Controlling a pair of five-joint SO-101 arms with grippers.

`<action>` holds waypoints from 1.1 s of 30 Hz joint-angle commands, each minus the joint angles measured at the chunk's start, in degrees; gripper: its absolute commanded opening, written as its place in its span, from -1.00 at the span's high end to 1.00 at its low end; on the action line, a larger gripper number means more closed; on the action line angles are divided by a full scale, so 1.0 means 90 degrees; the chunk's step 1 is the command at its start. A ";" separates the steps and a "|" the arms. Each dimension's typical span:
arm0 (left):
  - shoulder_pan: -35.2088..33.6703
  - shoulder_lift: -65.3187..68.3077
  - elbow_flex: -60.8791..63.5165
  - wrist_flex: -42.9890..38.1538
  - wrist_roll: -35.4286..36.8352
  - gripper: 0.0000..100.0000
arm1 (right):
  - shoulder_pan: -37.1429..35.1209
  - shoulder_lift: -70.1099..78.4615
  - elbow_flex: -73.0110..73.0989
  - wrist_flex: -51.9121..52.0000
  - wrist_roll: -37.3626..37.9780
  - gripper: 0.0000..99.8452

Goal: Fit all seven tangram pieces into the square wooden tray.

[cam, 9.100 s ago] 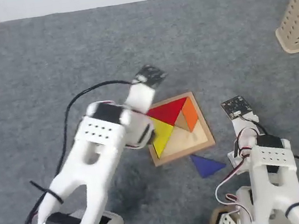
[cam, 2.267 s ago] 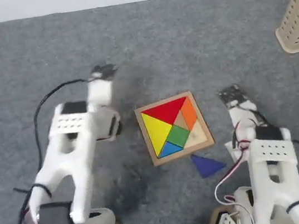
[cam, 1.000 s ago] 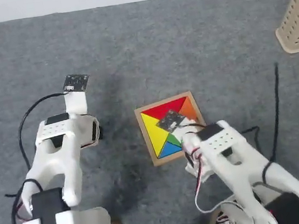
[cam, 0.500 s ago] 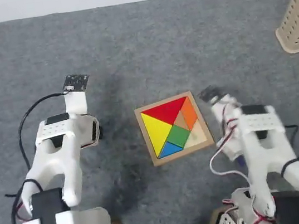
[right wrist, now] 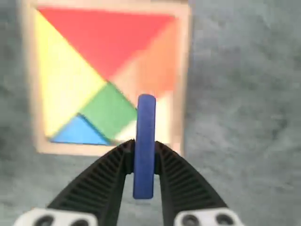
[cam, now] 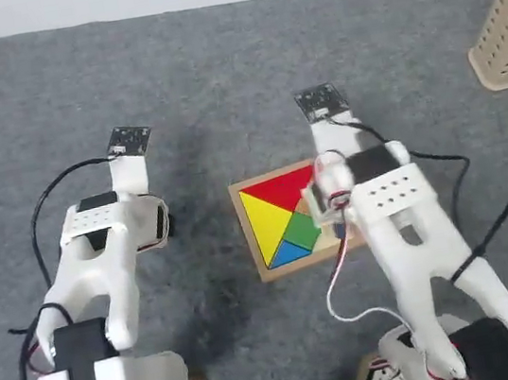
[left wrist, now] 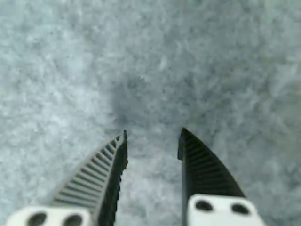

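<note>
Pickup complete: dark blue triangle (right wrist: 145,117), formerly on carpet (left wrist: 188,56) at 5 o'clock of wooden tray (right wrist: 184,70), now clamped on edge in my right gripper (right wrist: 144,144) above tray. Last bare slot (right wrist: 163,113) directly below. At 9 o'clock, my left gripper (left wrist: 153,141) parted, idle.

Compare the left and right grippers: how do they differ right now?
The left gripper is open and empty; the right gripper is shut on the blue piece, held on edge. The left gripper is over bare grey mat, away from the tray; the right gripper is at the tray. Both have black ridged fingers.
</note>
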 commanded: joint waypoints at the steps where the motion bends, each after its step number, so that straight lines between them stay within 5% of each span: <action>1: 0.0000 -0.0020 -0.0151 -0.0098 0.0059 0.67 | -0.0151 0.0054 -0.0440 -0.0386 -0.0635 0.93; 9: 0.0010 -0.0010 -0.0151 -0.0117 0.0049 0.67 | -0.0347 0.1343 -0.0879 -0.0220 -0.2530 0.80; 15: 0.0010 -0.0010 -0.0151 -0.0117 0.0049 0.67 | -0.0532 0.2379 -0.1573 -0.0161 -0.3126 0.79; 33: 0.0010 -0.0010 -0.0151 -0.0117 0.0049 0.67 | 0.0366 0.2720 -0.2090 0.0737 -0.2354 0.80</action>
